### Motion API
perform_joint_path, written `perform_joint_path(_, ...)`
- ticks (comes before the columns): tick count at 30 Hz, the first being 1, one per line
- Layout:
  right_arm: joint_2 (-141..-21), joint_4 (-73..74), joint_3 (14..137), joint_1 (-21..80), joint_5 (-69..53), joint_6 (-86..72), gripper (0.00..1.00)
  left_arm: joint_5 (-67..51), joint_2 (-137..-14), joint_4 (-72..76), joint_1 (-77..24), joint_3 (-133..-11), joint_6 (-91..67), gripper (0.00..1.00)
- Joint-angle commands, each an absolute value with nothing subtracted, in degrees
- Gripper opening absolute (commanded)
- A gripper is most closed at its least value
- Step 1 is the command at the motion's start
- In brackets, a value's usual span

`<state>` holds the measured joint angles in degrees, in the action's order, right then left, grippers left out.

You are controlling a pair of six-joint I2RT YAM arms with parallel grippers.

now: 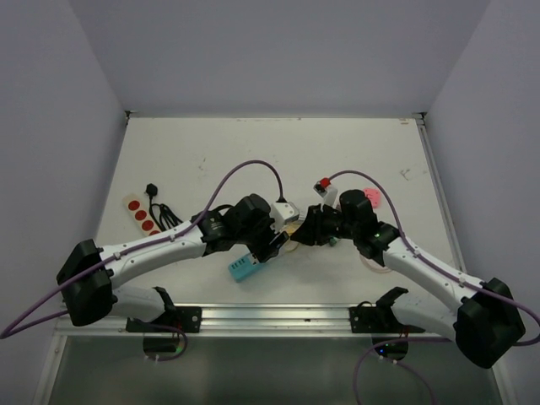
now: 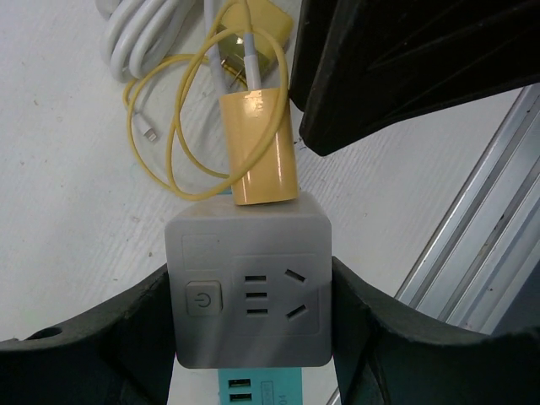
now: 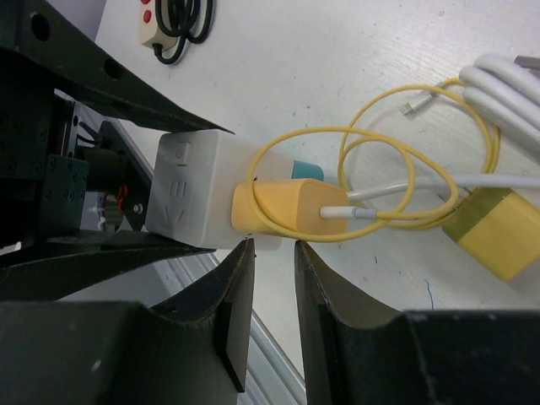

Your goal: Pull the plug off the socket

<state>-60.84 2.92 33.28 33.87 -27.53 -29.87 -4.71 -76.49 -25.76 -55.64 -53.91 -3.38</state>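
A white cube socket (image 2: 247,291) is clamped between my left gripper's (image 2: 249,287) two black fingers, with its power button and outlet holes facing the left wrist camera. A yellow plug (image 2: 260,148) is seated in its far face, with a white lead and a yellow cable (image 2: 181,126) looped round it. In the right wrist view the plug (image 3: 283,211) sticks out of the socket (image 3: 190,190). My right gripper (image 3: 274,249) sits just beside it, jaws a narrow gap apart and holding nothing. In the top view both grippers (image 1: 278,232) (image 1: 305,229) meet mid-table.
A teal USB block (image 1: 240,268) lies under the socket. A second yellow adapter (image 3: 494,236) and coiled white cable (image 3: 506,84) lie beyond the plug. A power strip with red switches (image 1: 139,215) is at the left, a pink item (image 1: 372,198) at the right. A metal rail (image 1: 270,316) runs along the near edge.
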Motion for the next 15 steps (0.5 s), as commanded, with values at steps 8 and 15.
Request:
perform_joint_path(8, -62.8, -1.8, 37.6, 34.2, -25.0, -31.2, 0.29, -10.7, -71.8, -24.4, -56.0, -56.1, -2.6, 0.00)
perform_joint_path(15, -63.3, -0.2, 41.0, 34.2, -24.3, -30.3, 0.29, -10.7, -72.0, -24.8, -55.9, -54.8, -2.5, 0.00)
